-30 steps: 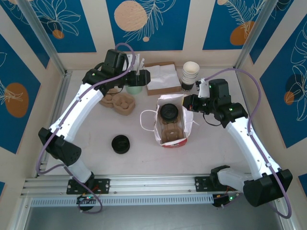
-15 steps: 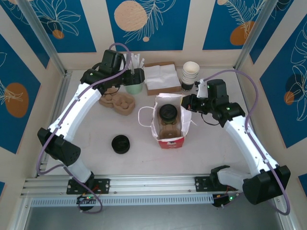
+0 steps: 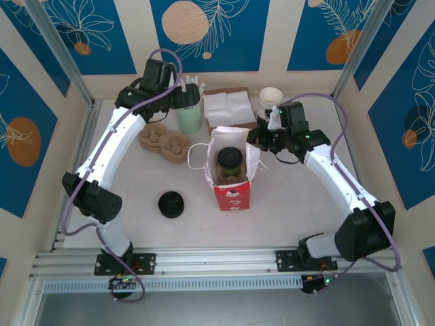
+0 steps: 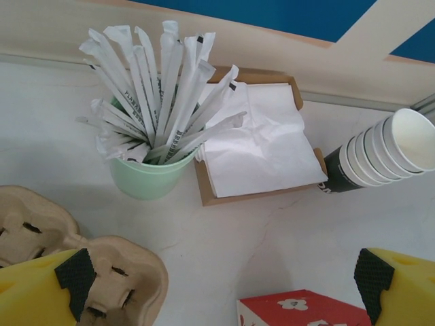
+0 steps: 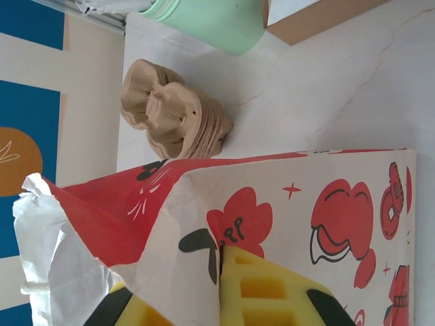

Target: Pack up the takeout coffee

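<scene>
Sitting bagged, the coffee [image 3: 230, 168] is looking light and crushable; hold it under its lid [image 3: 230, 157]. The right gripper [image 3: 255, 140] is pinching the bag [image 3: 234, 197], the left gripper [image 4: 223, 273] gaping.

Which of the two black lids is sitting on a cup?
The lid inside the red-and-white bag, capping the takeout coffee; the loose lid lies on the table, left of it.

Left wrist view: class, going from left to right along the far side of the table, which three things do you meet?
Pale green cup holding paper-wrapped straws → brown cardboard tray of white paper napkins → tilted stack of lidless cream paper cups.
</scene>
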You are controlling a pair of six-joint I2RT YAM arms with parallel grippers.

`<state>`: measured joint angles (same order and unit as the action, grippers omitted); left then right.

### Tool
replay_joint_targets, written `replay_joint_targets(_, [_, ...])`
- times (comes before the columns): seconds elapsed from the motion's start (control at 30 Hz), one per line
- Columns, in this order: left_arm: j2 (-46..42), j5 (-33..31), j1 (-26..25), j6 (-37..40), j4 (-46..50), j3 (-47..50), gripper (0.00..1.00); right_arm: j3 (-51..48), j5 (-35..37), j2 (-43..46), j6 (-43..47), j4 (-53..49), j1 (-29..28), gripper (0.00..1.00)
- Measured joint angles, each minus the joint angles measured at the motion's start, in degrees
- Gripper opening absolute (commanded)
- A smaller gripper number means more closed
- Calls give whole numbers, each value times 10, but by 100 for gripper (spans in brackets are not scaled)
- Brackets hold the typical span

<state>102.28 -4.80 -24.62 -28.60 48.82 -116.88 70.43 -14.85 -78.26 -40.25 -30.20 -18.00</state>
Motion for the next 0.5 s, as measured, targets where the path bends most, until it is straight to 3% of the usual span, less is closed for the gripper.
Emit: replay_joint_targets(0.5, [65,-27,49,7,50,-82,99,30,13,-64,-33,24,-57,0])
